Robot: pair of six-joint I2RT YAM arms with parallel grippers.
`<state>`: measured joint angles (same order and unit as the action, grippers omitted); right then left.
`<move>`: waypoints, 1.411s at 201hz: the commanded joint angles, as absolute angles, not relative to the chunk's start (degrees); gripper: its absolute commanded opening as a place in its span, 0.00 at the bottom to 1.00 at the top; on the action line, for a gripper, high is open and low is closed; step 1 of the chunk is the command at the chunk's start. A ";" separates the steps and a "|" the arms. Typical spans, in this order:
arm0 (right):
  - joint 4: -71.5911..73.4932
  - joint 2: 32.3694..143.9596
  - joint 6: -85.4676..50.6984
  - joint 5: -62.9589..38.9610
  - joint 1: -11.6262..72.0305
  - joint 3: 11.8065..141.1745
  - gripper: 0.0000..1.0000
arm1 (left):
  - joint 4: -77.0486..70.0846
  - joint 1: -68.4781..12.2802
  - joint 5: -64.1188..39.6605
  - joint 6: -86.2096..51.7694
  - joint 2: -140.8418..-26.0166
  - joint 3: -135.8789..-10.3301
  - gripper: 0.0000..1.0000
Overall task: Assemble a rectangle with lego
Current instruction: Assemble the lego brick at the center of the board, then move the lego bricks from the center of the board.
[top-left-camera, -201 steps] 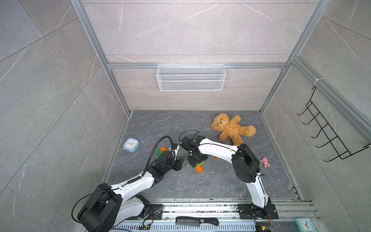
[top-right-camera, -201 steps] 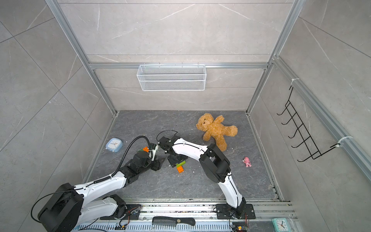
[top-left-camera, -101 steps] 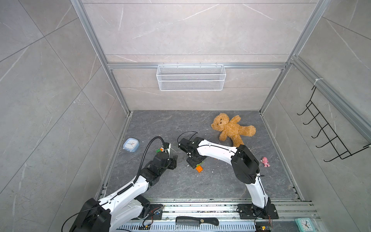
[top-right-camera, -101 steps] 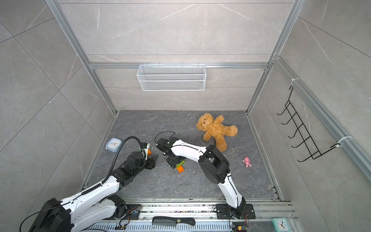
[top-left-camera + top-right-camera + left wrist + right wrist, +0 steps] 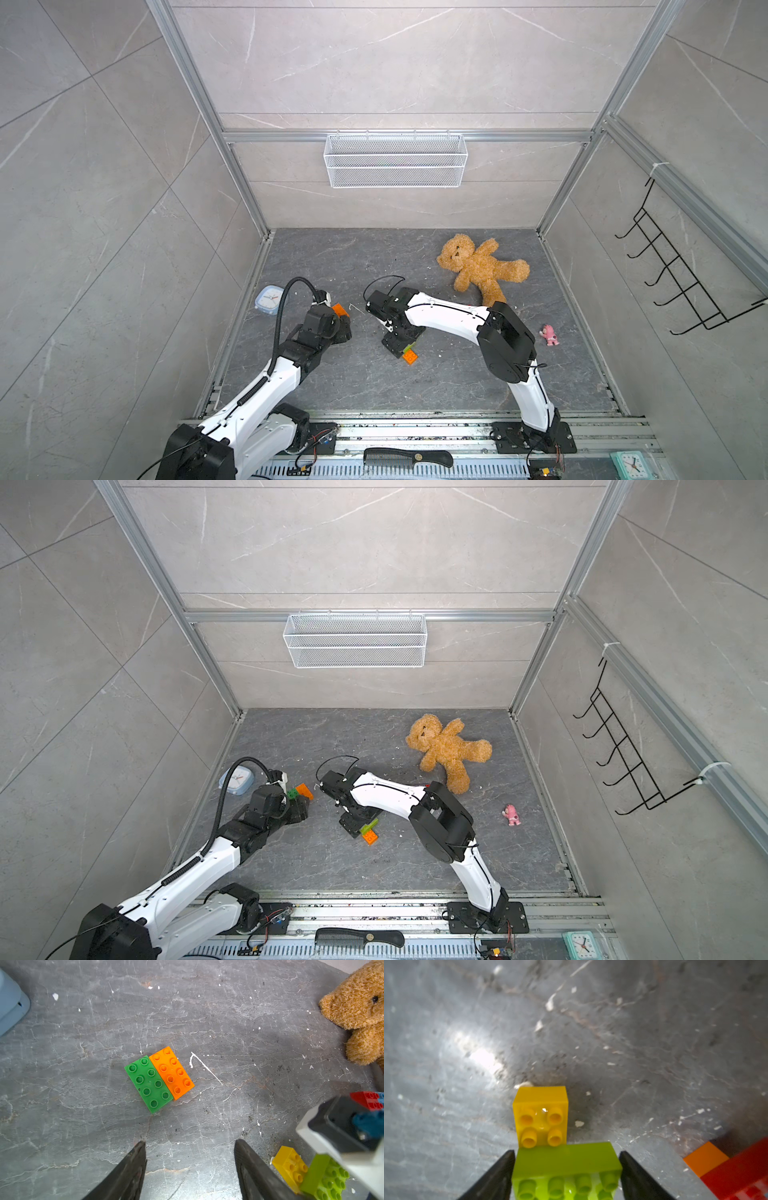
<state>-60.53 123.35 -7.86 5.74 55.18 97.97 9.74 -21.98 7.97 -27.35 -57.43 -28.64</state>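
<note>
Presently, left gripper: released; green brick and orange brick touching, at 12 o'clock.
Right gripper: straddling lime brick; grip indeterminate.
Yellow brick: abutting it.

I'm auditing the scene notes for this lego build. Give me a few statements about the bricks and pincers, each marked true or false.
1. The green brick and the orange brick lie side by side, touching. True.
2. The left pincer holds a brick. False: it is open, with nothing between its jaws.
3. The lime brick sits between the fingers of the right pincer. True.
4. The yellow brick is stacked on the green brick. False: it lies on the floor, right beside the lime brick.
5. The teddy touches the orange brick. False: it lies well apart from it.
</note>
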 commanded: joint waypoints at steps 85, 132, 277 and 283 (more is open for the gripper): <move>-58.85 116.79 -14.78 2.98 51.82 103.61 0.88 | 20.54 -8.87 -3.67 -29.62 -81.59 -46.56 0.62; -55.95 116.39 -16.88 3.82 51.60 101.79 0.85 | 20.86 -7.87 -1.12 -30.34 -91.19 -53.03 0.64; -52.03 115.70 -17.05 5.71 49.25 101.30 0.82 | 18.97 -24.54 -7.69 -33.04 -100.50 -57.02 0.47; -51.98 115.83 -17.01 5.71 49.17 101.63 0.82 | 19.49 -25.81 -8.21 -33.72 -100.64 -57.25 0.47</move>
